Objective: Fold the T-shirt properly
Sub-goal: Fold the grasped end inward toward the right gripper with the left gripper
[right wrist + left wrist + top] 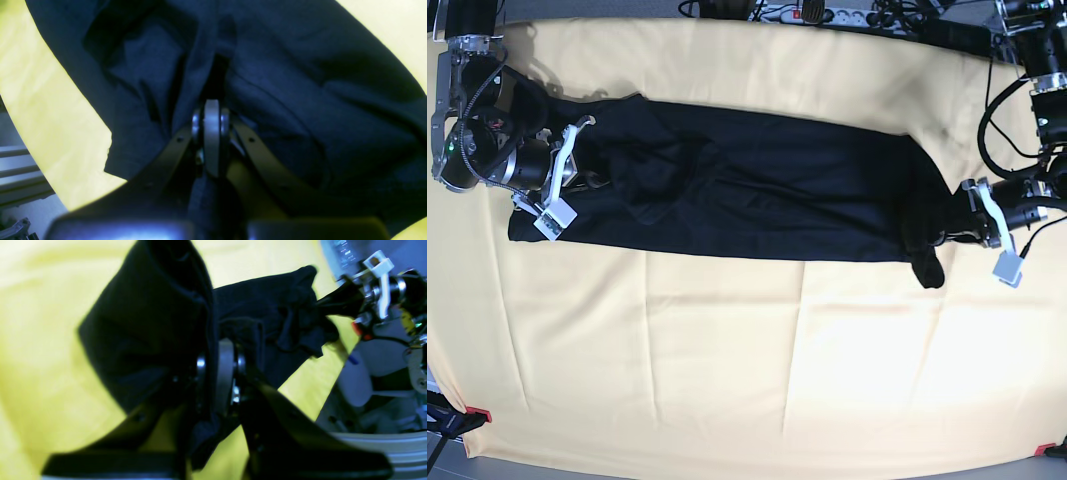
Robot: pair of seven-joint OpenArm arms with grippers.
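From the base view I see the T-shirt (757,190) stretched out as a long dark band across the upper half of the pale yellow cloth (757,370) that covers the table. The band runs from one arm to the other, with each end held at a gripper.

Left gripper (220,340): in the left wrist view, the fingers are closed together with a bunched fold of the T-shirt pinched between them. Fabric hangs loose on both sides of the closed fingers. In the base view, this gripper sits at the right-hand end of the band, where a small tail of fabric droops below the edge.

Right gripper (211,96): in the right wrist view, the fingers are fully closed on a pleat of the T-shirt. Dark fabric fills most of that view, gathered into creases around the grip. In the base view, this gripper holds the left-hand end of the band.
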